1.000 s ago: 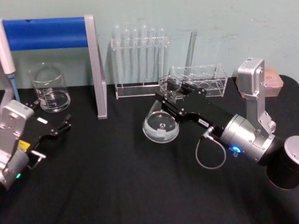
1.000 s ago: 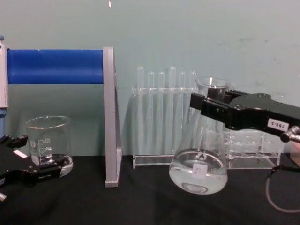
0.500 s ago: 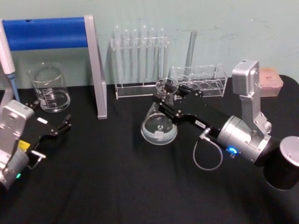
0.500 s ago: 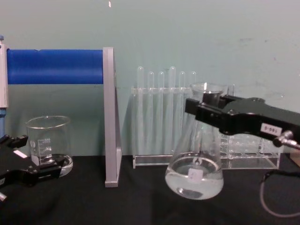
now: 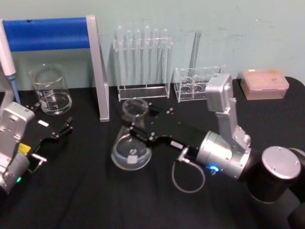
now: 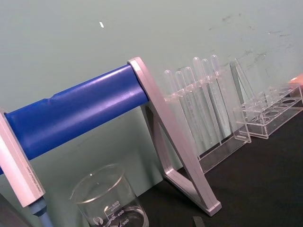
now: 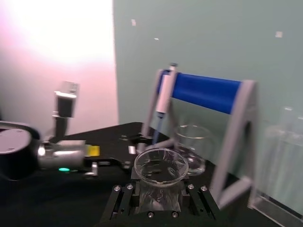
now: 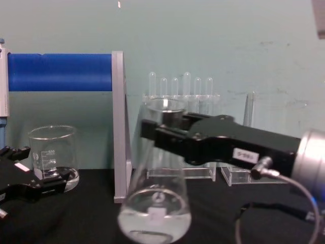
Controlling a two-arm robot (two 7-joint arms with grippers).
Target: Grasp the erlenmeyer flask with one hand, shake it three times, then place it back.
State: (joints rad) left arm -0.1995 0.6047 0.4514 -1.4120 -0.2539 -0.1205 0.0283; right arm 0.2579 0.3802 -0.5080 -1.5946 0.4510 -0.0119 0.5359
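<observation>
The erlenmeyer flask (image 5: 131, 149) is clear glass with a little clear liquid in its wide base. It is at the table's middle, left of centre, tilted slightly. My right gripper (image 5: 138, 125) is shut on its neck just under the flared rim. The chest view shows the flask (image 8: 155, 213) large and low, with the right gripper (image 8: 163, 130) clamped around the neck. I cannot tell whether the base touches the black table (image 5: 95, 195). In the right wrist view the flask's rim (image 7: 160, 166) sits between the jaws. My left gripper (image 5: 52, 115) rests open at the far left, holding nothing.
A glass beaker (image 5: 50, 90) stands at the back left beside a stand with a blue bar (image 5: 47, 33) and a grey leg (image 5: 98, 71). A test tube rack (image 5: 143, 62), a low clear rack (image 5: 195, 83) and a pink box (image 5: 264, 83) line the back.
My right gripper has carried the flask to the left and nearer to me, away from the racks. The left arm has not moved.
</observation>
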